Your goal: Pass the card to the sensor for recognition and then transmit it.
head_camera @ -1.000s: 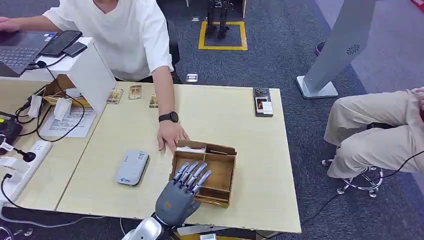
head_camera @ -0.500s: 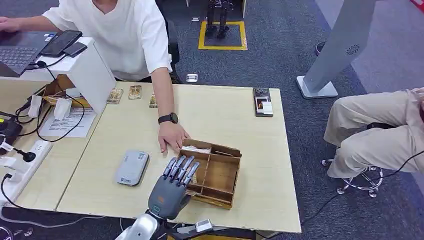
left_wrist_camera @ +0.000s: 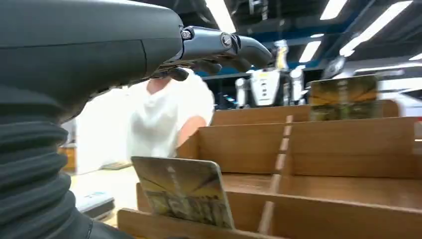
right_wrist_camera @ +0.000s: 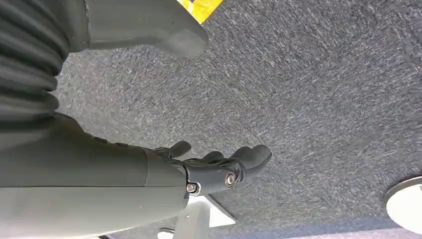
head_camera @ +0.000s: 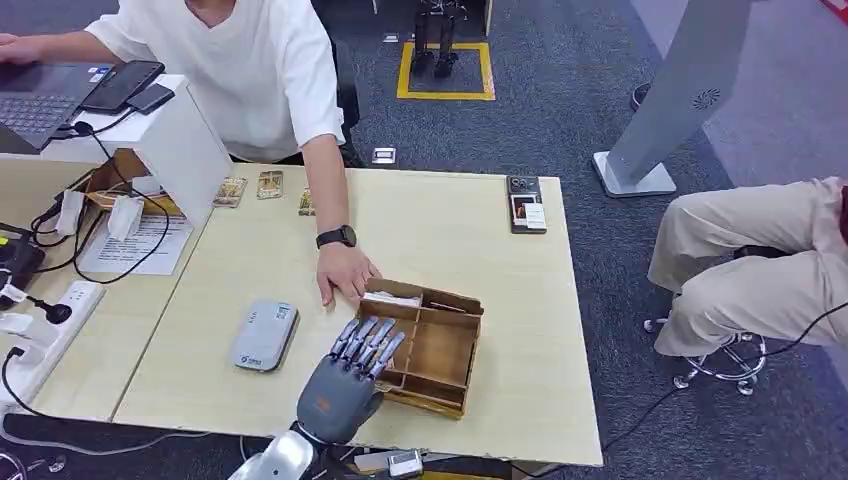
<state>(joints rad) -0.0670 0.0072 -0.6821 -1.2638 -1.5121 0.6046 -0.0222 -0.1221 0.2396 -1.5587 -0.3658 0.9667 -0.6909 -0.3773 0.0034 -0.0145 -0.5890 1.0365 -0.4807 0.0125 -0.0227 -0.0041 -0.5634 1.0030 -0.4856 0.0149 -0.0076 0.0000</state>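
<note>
A wooden divided box (head_camera: 440, 350) sits near the table's front edge. A yellow-patterned card (left_wrist_camera: 185, 192) stands in the box's near compartment, and a second card (left_wrist_camera: 342, 97) leans on its far wall. My left hand (head_camera: 343, 380) hovers at the box's left edge, its fingers (left_wrist_camera: 219, 44) stretched out over the compartments and holding nothing. A grey-white sensor (head_camera: 264, 336) lies flat to the left of my hand. My right hand (right_wrist_camera: 211, 170) hangs over the carpet with loosely spread fingers and nothing in it.
A person in a white shirt sits across the table, one hand (head_camera: 343, 272) resting at the box's far left corner. Three cards (head_camera: 269, 184) and a phone (head_camera: 526, 204) lie along the far edge. Cables, a power strip (head_camera: 40, 335) and a laptop crowd the left desk. Another person sits at the right.
My left hand has moved to the left, off the middle of the box. The box has turned slightly under the person's hand.
</note>
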